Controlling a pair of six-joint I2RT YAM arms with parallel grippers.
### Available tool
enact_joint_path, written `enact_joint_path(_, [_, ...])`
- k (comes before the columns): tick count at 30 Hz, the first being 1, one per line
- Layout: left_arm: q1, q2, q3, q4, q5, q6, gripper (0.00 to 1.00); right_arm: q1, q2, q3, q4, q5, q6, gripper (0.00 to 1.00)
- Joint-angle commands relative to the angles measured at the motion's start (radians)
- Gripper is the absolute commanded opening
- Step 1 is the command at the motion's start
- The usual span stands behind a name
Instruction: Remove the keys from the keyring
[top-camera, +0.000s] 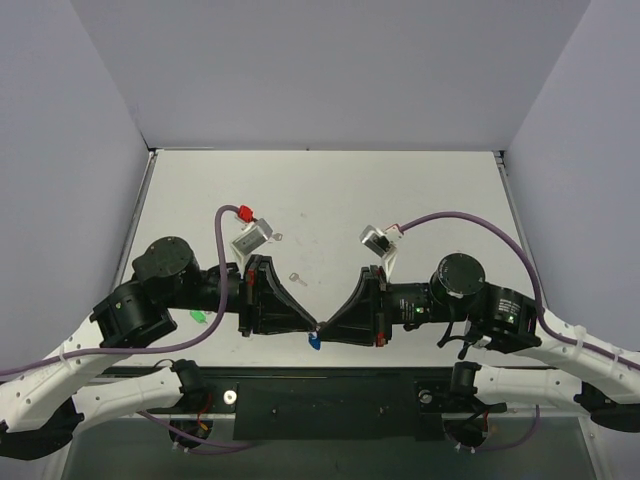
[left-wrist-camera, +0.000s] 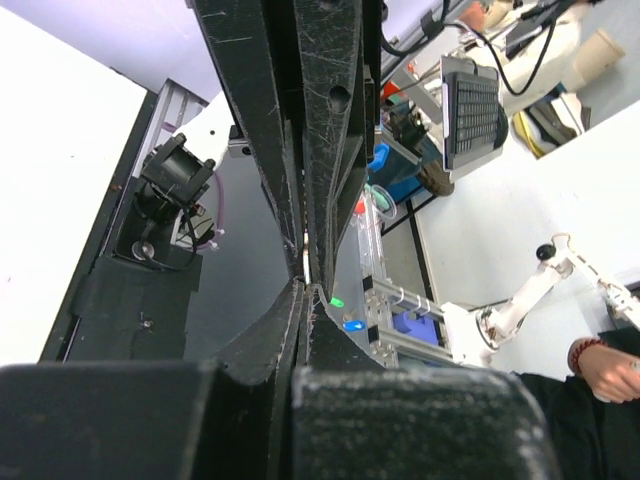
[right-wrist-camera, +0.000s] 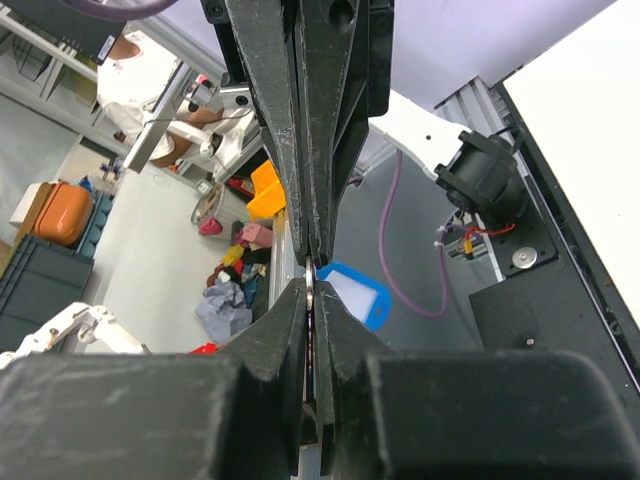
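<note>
The two grippers meet tip to tip over the table's near edge. My right gripper (right-wrist-camera: 313, 283) (top-camera: 323, 328) is shut on the keyring's thin metal ring (right-wrist-camera: 312, 272). The keyring's blue tag (right-wrist-camera: 355, 297) (top-camera: 314, 342) hangs just below the tips. My left gripper (left-wrist-camera: 303, 287) (top-camera: 313, 326) comes in from the opposite side, shut on the same ring, of which a silver sliver (left-wrist-camera: 305, 262) shows between the tips. A tiny silver key (top-camera: 296, 279) lies flat on the white table, apart from the ring and a little beyond the left gripper.
A green tag (top-camera: 200, 316) lies beside the left arm near the front edge. The black base plate (top-camera: 330, 395) runs along the table's near edge. Grey walls bound the table (top-camera: 330, 200) at the left, right and back.
</note>
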Motion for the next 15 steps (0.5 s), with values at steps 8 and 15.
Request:
enact_joint_path(8, [-0.001, -0.031, -0.103, 0.225, -0.229, -0.23, 0.0, 0.0, -0.06, -0.046, 0.183, 0.167, 0.002, 0.0])
enact_joint_path(15, [-0.001, -0.048, -0.132, 0.308, -0.314, -0.33, 0.0, 0.0, -0.072, -0.081, 0.232, 0.227, 0.017, 0.0])
